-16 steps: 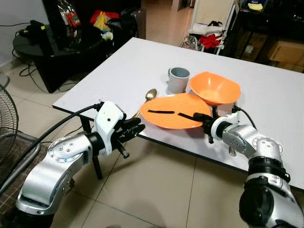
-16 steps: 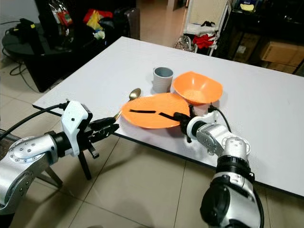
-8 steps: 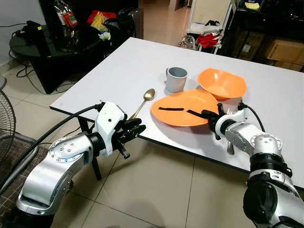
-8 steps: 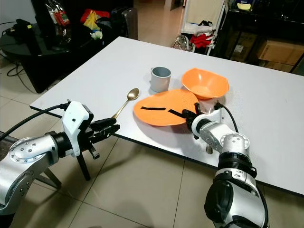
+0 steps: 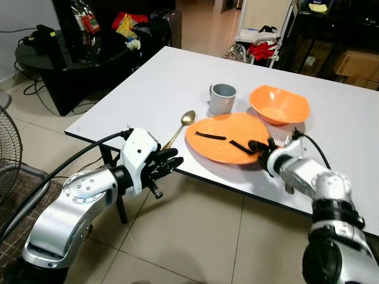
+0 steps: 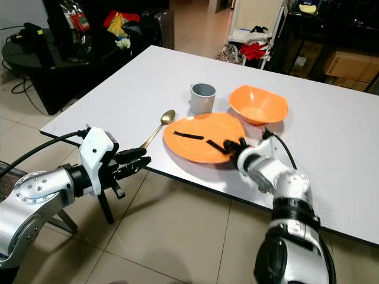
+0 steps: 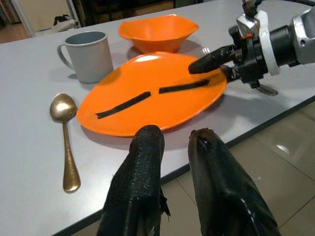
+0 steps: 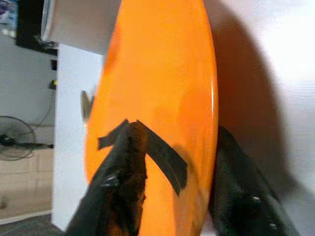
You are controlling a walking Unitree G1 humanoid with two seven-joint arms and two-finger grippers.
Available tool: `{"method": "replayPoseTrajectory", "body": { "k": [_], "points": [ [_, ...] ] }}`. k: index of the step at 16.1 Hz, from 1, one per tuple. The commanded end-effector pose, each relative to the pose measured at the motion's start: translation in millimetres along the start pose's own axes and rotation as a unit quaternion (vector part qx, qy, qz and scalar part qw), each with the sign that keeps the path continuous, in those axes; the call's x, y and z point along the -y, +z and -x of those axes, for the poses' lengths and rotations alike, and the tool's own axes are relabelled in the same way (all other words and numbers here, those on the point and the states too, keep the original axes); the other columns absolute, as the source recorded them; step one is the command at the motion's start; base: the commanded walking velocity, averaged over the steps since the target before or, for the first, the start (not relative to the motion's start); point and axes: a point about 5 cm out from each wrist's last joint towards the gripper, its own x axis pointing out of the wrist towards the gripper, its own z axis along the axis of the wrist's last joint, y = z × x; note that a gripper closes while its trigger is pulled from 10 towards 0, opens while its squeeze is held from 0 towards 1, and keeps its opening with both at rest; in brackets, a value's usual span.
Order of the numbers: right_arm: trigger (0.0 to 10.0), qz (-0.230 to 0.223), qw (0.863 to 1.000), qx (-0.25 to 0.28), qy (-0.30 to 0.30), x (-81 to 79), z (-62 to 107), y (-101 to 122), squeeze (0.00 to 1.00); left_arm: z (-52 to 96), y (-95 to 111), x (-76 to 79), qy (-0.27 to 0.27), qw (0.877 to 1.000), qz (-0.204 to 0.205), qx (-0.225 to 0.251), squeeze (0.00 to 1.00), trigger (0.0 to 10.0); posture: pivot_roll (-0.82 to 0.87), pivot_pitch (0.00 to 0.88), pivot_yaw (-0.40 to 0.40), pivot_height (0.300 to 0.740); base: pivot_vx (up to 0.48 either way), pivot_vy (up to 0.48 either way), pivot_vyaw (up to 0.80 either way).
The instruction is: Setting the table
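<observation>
An orange plate [image 5: 222,136] with two black tape strips lies near the front edge of the white table [image 5: 148,89]. My right gripper [image 5: 256,147] is shut on the plate's right rim, one finger above it and one below [image 8: 179,196]. Behind the plate stand a grey mug [image 5: 221,98] and an orange bowl [image 5: 279,105]. A gold spoon [image 5: 183,123] lies just left of the plate. My left gripper [image 5: 169,164] hovers off the table's front edge, below the spoon. It is open with a narrow gap [image 7: 174,147] and holds nothing.
A silver utensil [image 7: 266,89] lies on the table by my right wrist. A black round side table [image 5: 71,53] with clutter stands at the back left, and a fan [image 5: 9,148] at the far left. Shelves and boxes line the back right. Tiled floor lies before the table.
The plate has shifted a little to the right in my right gripper's hold. The bowl, which overlapped the plate's rim, now sits apart behind it. My left arm has barely moved.
</observation>
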Motion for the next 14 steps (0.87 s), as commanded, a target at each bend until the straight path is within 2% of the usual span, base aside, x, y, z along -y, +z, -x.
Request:
{"method": "replayPoseTrajectory", "body": {
  "k": [1, 6, 8, 10, 12, 13, 14],
  "points": [
    [10.0, 0.015, 1.0, 0.01, 0.002, -6.2, 5.3, 5.6, 1.0, -0.3, 4.6, 2.5, -0.005, 1.0, -0.014, 0.005, 0.0, 10.0, 0.02, 0.0, -0.046, 0.74, 0.0, 0.0, 0.0],
    [10.0, 0.034, 0.999, 0.019, -0.025, 8.3, 35.4, 4.1, 1.0, -2.8, 1.1, 3.7, -0.009, 1.0, -0.017, 0.003, 0.0, 10.0, 0.01, 0.0, -0.046, 0.74, 0.0, 0.0, 0.0],
    [10.0, 0.03, 0.999, 0.022, -0.009, 9.3, 50.3, 1.7, 1.0, -2.5, 0.4, 3.6, -0.008, 1.0, -0.018, 0.003, 0.0, 10.0, 0.0, 0.0, -0.04, 0.74, 0.0, 0.0, 0.0],
    [10.0, 0.061, 0.997, 0.036, -0.007, 6.0, 65.3, 1.8, 1.0, -2.0, 1.4, 3.0, -0.006, 1.0, -0.018, 0.007, 0.0, 10.0, 0.0, 0.0, -0.038, 0.74, 0.0, 0.0, 0.0],
    [10.0, 0.13, 0.989, 0.066, 0.017, -7.6, 91.9, 1.6, 1.0, 0.2, 4.2, 0.5, 0.022, 0.999, -0.004, 0.028, 0.0, 10.0, 0.0, 0.0, -0.033, 0.74, 0.0, 0.0, 0.0],
    [10.0, 0.191, 0.977, 0.092, 0.014, -13.8, 105.6, 1.3, 0.69, 0.5, 5.2, -4.2, 0.066, 0.997, 0.004, 0.043, 0.0, 10.0, -0.01, 0.0, -0.024, 0.74, 0.0, 0.0, 0.0],
    [10.0, 0.236, 0.965, 0.111, 0.001, -17.5, 111.8, 1.7, 0.69, 0.3, 4.9, -7.6, 0.094, 0.995, 0.01, 0.045, 0.0, 10.0, -0.01, 0.0, -0.024, 0.74, 0.0, 0.0, 0.0]
  ]
}}
